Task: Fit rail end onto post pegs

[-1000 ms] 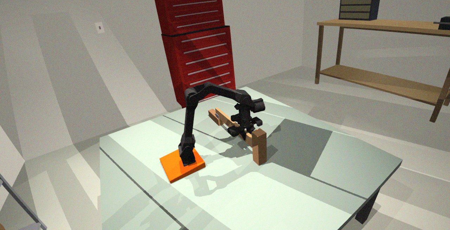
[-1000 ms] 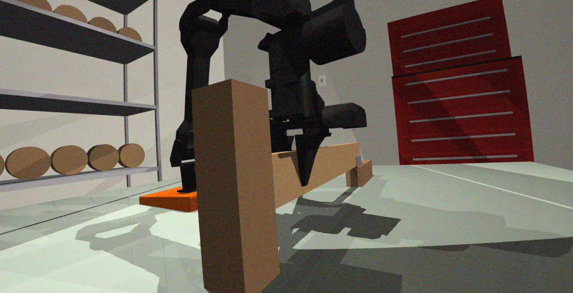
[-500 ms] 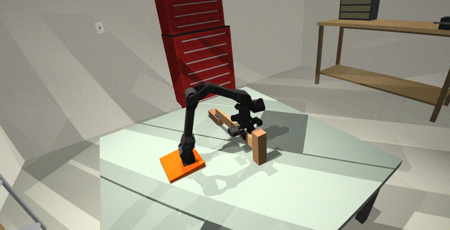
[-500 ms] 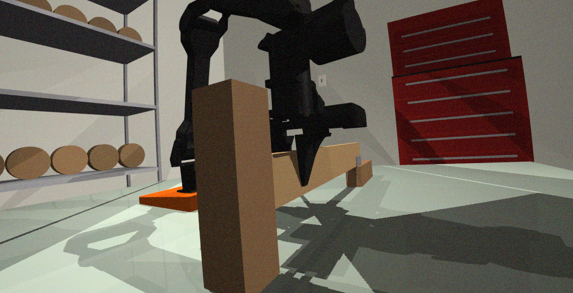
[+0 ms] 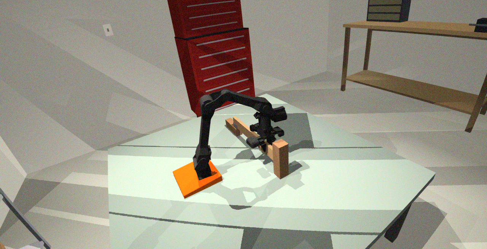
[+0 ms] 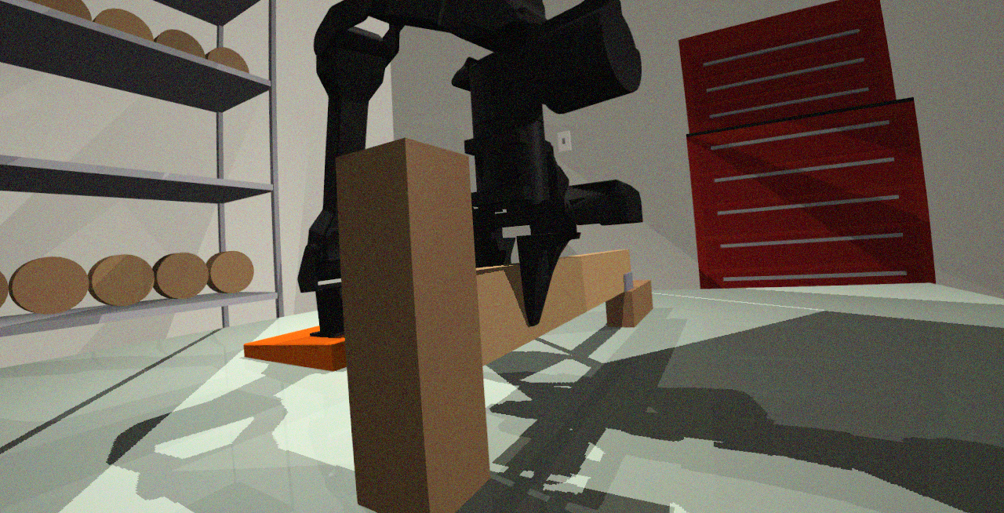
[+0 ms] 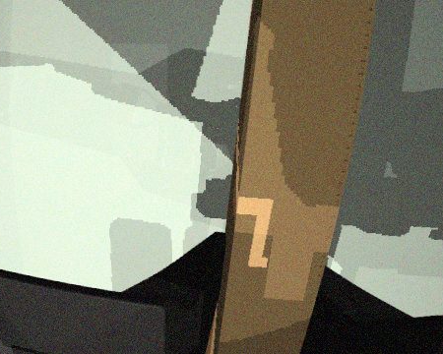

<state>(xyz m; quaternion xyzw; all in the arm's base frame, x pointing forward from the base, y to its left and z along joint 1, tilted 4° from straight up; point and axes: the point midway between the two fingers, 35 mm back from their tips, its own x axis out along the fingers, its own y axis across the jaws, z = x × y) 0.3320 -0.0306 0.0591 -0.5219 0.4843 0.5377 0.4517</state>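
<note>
The long wooden rail [image 5: 242,125] [image 6: 593,276] [image 7: 307,123] has its far end at the grey bracket [image 6: 627,281] on the low footboard block [image 5: 232,128] [image 6: 633,307]. My gripper [image 5: 264,146] [image 6: 516,293] [image 7: 248,246] points down and is shut on the rail near its near end, one finger on each side. The near part of the rail is held above the table and looks roughly level. The upright wooden post [image 5: 280,160] [image 6: 414,299] hides the rail's end in the exterior view. No pegs or holes show, so I cannot tell whether the end touches the post.
The arm's orange base plate [image 5: 185,179] [image 6: 294,351] stands on the pale table [image 5: 153,179] [image 6: 807,355], to one side of the rail. A red tool cabinet [image 5: 221,56] [image 6: 800,180], a wooden workbench [image 5: 408,26] and a shelf rack [image 6: 272,123] stand beyond the table.
</note>
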